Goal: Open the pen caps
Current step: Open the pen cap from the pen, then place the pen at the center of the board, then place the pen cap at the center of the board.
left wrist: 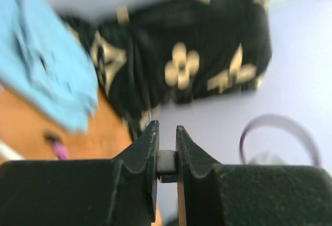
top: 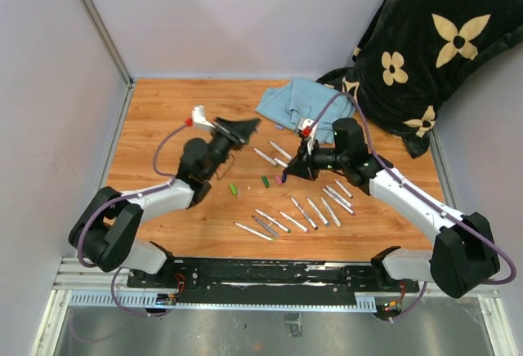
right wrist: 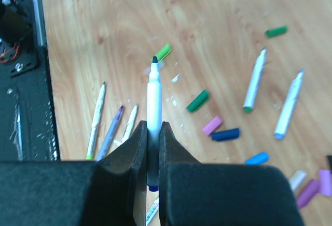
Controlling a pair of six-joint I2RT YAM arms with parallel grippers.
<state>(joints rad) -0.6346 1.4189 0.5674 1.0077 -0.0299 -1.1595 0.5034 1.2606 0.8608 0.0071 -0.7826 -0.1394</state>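
**One marker bared, claws drawn apart**

The right claw [right wrist: 151, 127] is pressed onto the white barrel of a marker [right wrist: 154, 99], gripping it low. The writing end sticks out well clear of the fingers. That tip is dark blue and bare, so this marker's cap is off.

The left claw [left wrist: 167, 130] hangs above the worktop [top: 163, 111], apart from the right one. It points toward the blue cloth [left wrist: 44, 65] and the black flowered blanket [left wrist: 181, 55]. Its jaws are almost together, nipping a small pale piece [left wrist: 167, 163]. This may be a cap, but the left wrist view is too blurred to say.

Below the right claw, loose pen caps [right wrist: 197, 101] in green, pink, dark blue and purple lie scattered on the wood. Among them are other markers [right wrist: 255, 81] with their tips exposed. In the overhead view a row of markers [top: 315, 211] lies near the front edge, and I cannot tell from here which of them are capped.

Holding the barrel in one claw and pulling with the other suits a snug cap. I judge the task well along, and the held marker looks ready to be set down.
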